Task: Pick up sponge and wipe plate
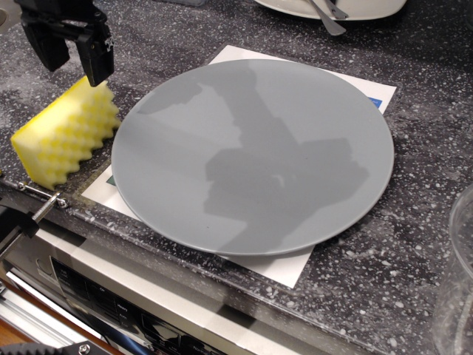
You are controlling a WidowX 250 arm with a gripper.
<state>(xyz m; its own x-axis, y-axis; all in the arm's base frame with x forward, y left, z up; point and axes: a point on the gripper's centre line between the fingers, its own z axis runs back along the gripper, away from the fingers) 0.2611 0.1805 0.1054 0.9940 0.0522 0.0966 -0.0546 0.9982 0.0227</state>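
The yellow sponge (pixel 65 133) lies on the dark speckled counter at the left, its wavy ridged side facing the front. The large grey plate (pixel 255 155) rests on a white sheet of paper in the middle. My black gripper (pixel 74 59) is at the top left, right above the sponge's far end. Its two fingers stand apart, open and empty, with the right fingertip (pixel 97 66) just over the sponge's top corner. The arm's reflection shows dark on the plate.
A white dish (pixel 332 7) with a spoon sits at the back edge. A clear glass container (pixel 454 288) stands at the right edge. The counter's front edge and an appliance panel (pixel 111 303) run below. A metal clamp (pixel 37 203) is at the left front.
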